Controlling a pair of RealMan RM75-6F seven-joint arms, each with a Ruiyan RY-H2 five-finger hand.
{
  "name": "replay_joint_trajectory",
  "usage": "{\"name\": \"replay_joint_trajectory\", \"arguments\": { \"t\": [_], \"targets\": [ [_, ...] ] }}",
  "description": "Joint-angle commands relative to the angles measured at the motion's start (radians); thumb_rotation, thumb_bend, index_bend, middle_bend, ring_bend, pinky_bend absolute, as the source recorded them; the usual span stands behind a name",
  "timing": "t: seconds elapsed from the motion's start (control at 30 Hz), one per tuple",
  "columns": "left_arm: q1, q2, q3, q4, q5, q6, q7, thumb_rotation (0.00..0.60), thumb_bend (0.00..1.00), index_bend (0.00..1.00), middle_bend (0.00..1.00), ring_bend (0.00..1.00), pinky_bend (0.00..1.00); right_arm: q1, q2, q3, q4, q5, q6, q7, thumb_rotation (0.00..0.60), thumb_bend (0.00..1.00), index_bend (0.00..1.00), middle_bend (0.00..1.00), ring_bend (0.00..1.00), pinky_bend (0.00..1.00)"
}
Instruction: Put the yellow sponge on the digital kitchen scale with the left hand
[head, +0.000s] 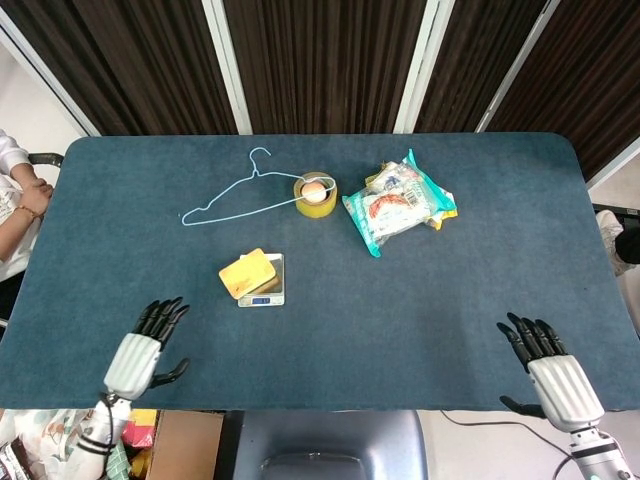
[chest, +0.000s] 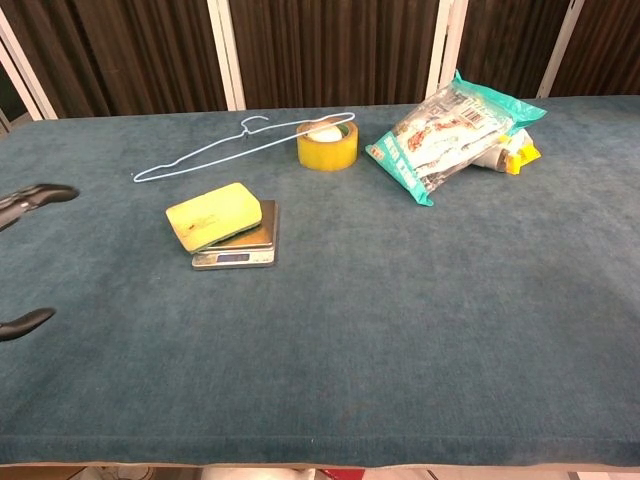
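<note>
The yellow sponge (head: 247, 272) (chest: 214, 215) lies flat on the digital kitchen scale (head: 270, 291) (chest: 245, 249), overhanging its left edge. My left hand (head: 140, 347) hovers open near the table's front left, well clear of the scale, fingers spread and empty. In the chest view only its dark fingertips (chest: 38, 196) show at the left edge. My right hand (head: 548, 365) is open at the front right corner, holding nothing, and it is out of the chest view.
A light blue wire hanger (head: 240, 190) (chest: 228, 146) lies behind the scale. A yellow tape roll (head: 315, 194) (chest: 327, 145) sits to its right. A snack bag (head: 400, 203) (chest: 455, 130) lies at the back right. A person's arm (head: 18, 190) shows at the left edge.
</note>
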Motion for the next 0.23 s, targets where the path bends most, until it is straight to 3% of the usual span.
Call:
{"name": "replay_joint_trajectory", "arguments": {
  "t": [0.03,0.23],
  "targets": [
    [0.078,0.045,0.032,0.151,0.010,0.027,-0.065,0.600,0.28,0.00,0.00,0.00,0.05,0.002,-0.013,0.001,-0.006,0.009,-0.013,-0.025,0.600,0.19,0.00,0.00,0.00,0.00],
    [0.095,0.042,-0.007,0.156,0.032,0.072,-0.057,0.600,0.29,0.00,0.00,0.00,0.04,-0.004,-0.011,0.002,-0.010,0.013,-0.002,-0.026,0.600,0.20,0.00,0.00,0.00,0.00]
  ]
}}
